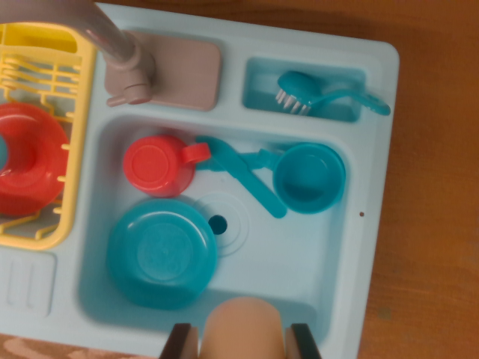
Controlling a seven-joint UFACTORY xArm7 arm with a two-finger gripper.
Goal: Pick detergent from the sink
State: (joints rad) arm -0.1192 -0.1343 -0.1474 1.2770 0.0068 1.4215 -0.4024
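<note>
Dark claw [243, 342] fingers flank the rounded tan plastic detergent bottle [242, 327] at the pale blue toy sink's [299, 254] near edge, apparently gripping it; lifting clear of the basin seems next.

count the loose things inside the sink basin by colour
Teal: 3, round plastic bowl, small plastic pot, plastic utensil
Red: 1, plastic cup
Total: 4
</note>
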